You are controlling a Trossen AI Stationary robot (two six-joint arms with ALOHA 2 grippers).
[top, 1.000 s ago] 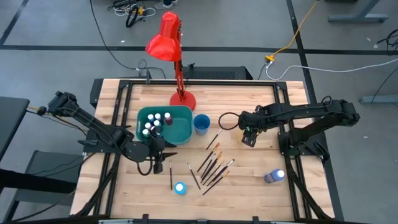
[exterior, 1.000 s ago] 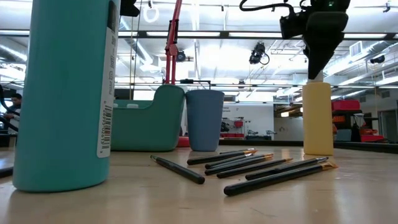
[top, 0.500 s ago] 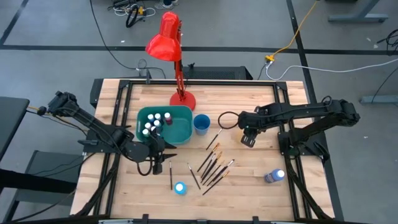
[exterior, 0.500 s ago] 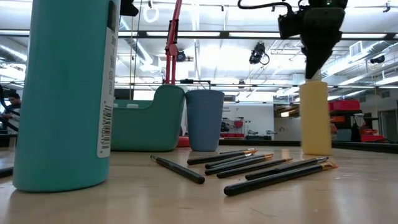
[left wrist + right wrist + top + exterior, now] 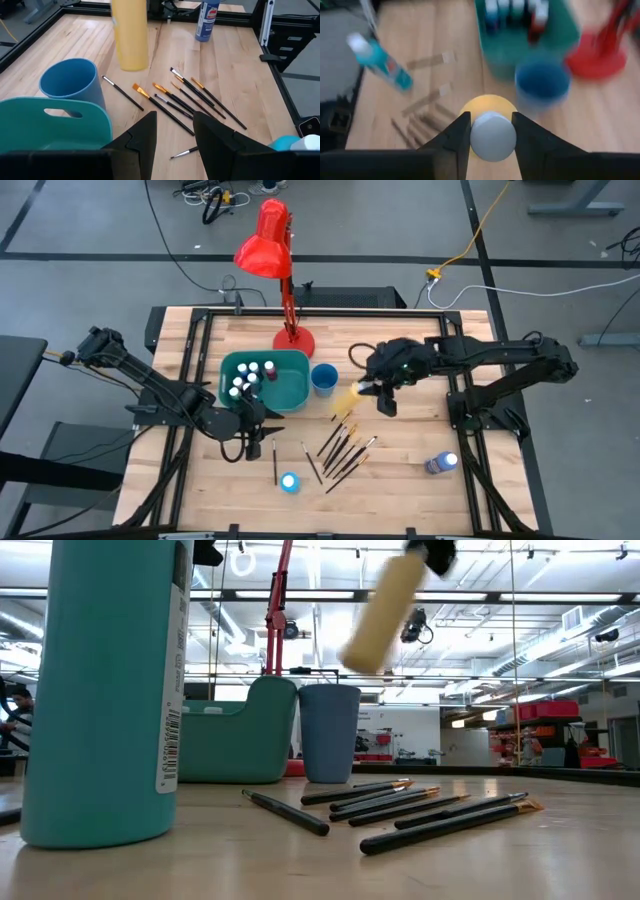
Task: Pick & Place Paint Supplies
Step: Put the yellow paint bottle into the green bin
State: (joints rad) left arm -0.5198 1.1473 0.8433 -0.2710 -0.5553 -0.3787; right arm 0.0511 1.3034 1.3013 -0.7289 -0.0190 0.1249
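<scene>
The right gripper [image 5: 490, 131] is clamped on the white cap of the tall yellow plastic bottle [image 5: 349, 400], holding it tilted in the air, off the wooden table [image 5: 420, 435] and just right of the small blue cup [image 5: 324, 378]. The thin dark-handled brushes [image 5: 342, 446] lie scattered on the wood near the cup, on its front-right side. Small white-capped paint bottles [image 5: 247, 376] stand inside the teal plastic bin [image 5: 290, 385], which touches the cup's left side. The left gripper [image 5: 172, 136] hangs beside the bin's front-left corner, its fingers apart and holding nothing.
</scene>
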